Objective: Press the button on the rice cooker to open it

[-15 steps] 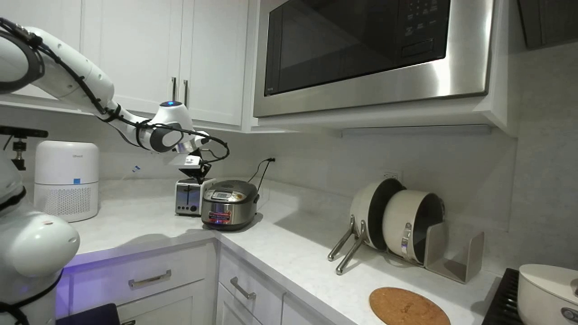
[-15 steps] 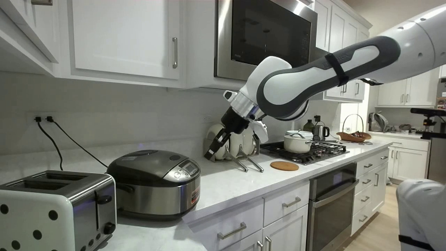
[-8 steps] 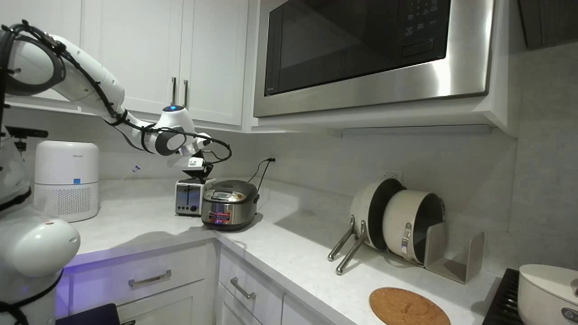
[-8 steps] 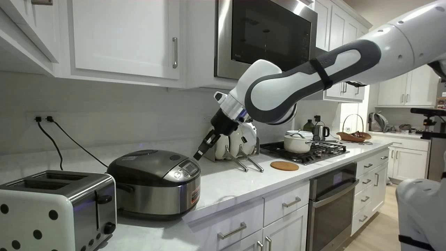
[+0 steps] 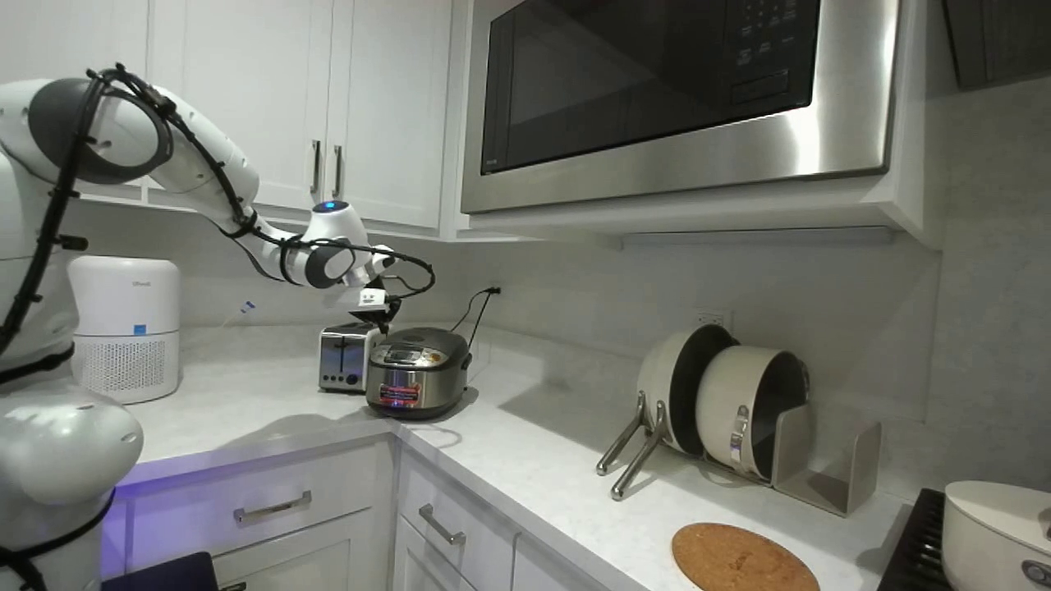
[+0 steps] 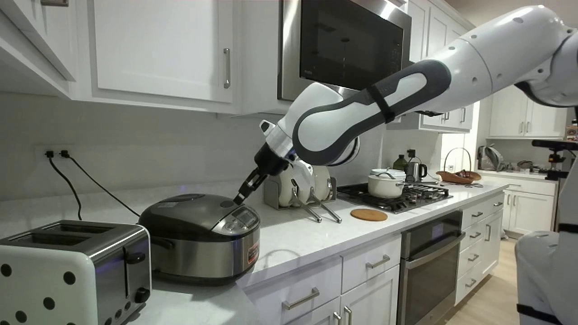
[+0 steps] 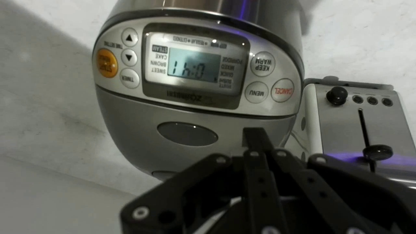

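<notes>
Your rice cooker [image 6: 198, 253] is sitting on the counter [image 6: 289, 246] just beside the toaster [image 6: 76, 280], lid [image 6: 189, 211] down. You've got the gripper [image 7: 254, 132] angled down at that lid, fingers pressed together, tips near the oval button [image 7: 187, 133] in the wrist view. Can't tell if you're touching it tbh.

Rice cooker [image 6: 198, 239]: silver body [image 6: 194, 259], grey lid [image 6: 185, 212], one orange button [image 7: 107, 63]. Toaster [image 6: 81, 266]: white side with black spots [image 6: 48, 303]. Gripper [image 7: 257, 139]: black.
</notes>
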Robot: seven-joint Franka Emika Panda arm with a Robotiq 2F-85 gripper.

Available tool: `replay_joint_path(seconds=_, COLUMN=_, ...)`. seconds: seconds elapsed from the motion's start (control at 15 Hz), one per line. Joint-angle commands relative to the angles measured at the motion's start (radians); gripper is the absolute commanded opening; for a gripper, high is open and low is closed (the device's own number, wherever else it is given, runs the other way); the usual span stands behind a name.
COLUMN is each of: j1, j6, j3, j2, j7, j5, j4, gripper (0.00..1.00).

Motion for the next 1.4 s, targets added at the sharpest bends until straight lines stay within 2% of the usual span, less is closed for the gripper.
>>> replay_joint_path(seconds=0.0, j1=-0.059, j6=0.053, j3=0.047, j2=0.087, j7=0.047, j5=-0.073, j4=0.074, gripper=0.0)
replay_joint_path(seconds=0.33, j1=-0.124, j6=0.079, j3=0.087, j2=0.154, j7=0.139, j5=-0.202, j4=0.134, gripper=0.0)
replay_joint_path(seconds=0.67, j1=-0.154, j6=0.078, j3=0.104, j2=0.2, j7=0.205, j5=-0.291, j4=0.178, gripper=0.0)
replay_joint_path(seconds=1.33, j1=-0.135, j6=0.063, j3=0.085, j2=0.253, j7=0.304, j5=-0.405, j4=0.226, gripper=0.0)
